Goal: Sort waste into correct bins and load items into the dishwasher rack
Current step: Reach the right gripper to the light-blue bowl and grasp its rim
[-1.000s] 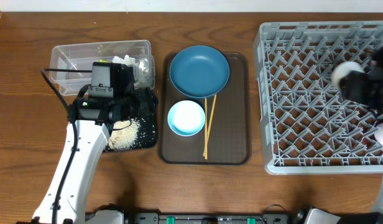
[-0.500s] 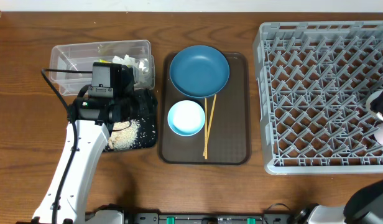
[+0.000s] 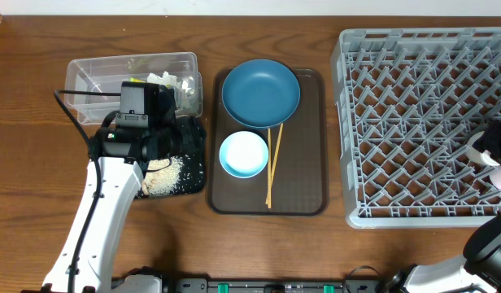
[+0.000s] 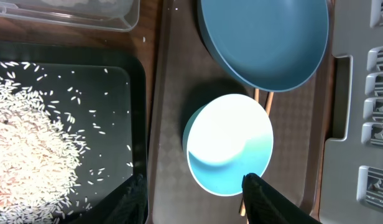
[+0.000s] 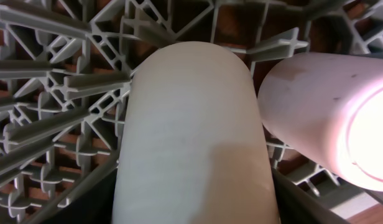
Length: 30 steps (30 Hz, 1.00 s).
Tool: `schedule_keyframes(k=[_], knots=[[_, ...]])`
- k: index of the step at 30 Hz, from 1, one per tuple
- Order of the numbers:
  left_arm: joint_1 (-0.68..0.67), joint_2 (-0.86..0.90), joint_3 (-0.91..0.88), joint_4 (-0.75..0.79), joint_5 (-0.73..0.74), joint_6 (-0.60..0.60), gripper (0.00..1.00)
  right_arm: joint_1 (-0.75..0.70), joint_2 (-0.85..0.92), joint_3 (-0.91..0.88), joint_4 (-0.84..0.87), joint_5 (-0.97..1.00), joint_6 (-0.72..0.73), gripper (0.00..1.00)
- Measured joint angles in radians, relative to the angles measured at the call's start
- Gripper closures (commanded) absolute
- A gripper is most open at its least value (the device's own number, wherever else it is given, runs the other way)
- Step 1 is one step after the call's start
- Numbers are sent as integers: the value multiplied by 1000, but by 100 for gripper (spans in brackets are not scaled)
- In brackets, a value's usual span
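Note:
My right gripper is opening around the pale green cup, lying over the pegs of the light-grey dishwasher rack at its right edge. The pink cup lies right beside it in the rack. My left gripper is open and empty, over the gap between the black tray with rice scraps and the light-blue bowl. The dark-blue plate, bowl and chopsticks lie on the brown tray. Tissue sits in the clear box.
The brown serving tray lies between the bins and the rack. The left arm reaches up from the front edge over the black tray. Bare wooden table lies to the far left.
My right gripper has moved with the pale green cup from the rack's upper right toward its right edge, beside the pink cup. The left arm has not moved.

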Motion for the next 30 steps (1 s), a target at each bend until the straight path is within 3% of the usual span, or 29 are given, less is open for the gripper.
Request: schedule_keyframes(k=[5,13,20,24,30], knots=[[0,0,0,0,0,0,47,0,3,0,26,-39,6,17],[0,0,0,-2,0,0,46,0,-13,0,59,-138,5,20],[0,0,0,-31,-26,0,46,13,-153,0,73,-301,18,21],[0,0,0,-71,-76,0,46,98,-221,5,71,-378,22,21],[0,0,0,-147,-200,-25,45,360,-235,6,60,-424,26,21]])
